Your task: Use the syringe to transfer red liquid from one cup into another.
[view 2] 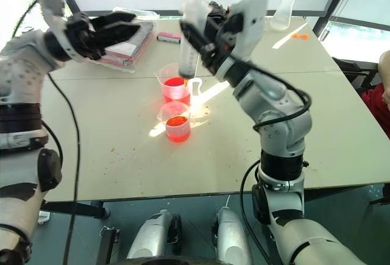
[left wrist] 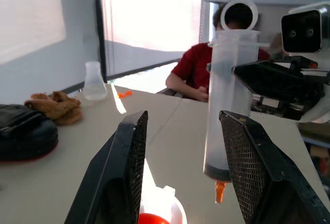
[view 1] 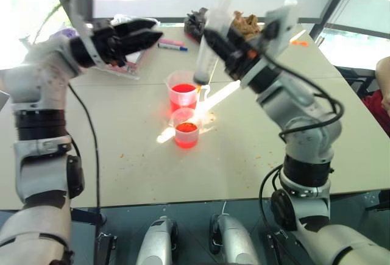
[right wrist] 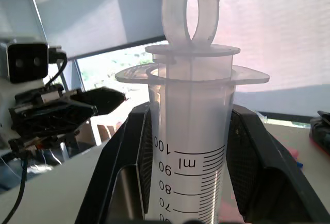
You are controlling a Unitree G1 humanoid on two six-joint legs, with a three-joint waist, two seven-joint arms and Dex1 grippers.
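The right gripper (view 2: 204, 38), clenched on the large clear plastic syringe (view 1: 206, 58), should lower its orange tip straight into the tall clear handled beaker (view 1: 183, 91) below it, while the left gripper (view 1: 143, 33) waits released beside.

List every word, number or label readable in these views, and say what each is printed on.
"100", "90", "80", "70": scale numbers on the syringe barrel, held upright in the right gripper.
"ml": unit mark beside that scale, printed sideways.
Markers and the packet at the table's far side: any print too small to read.
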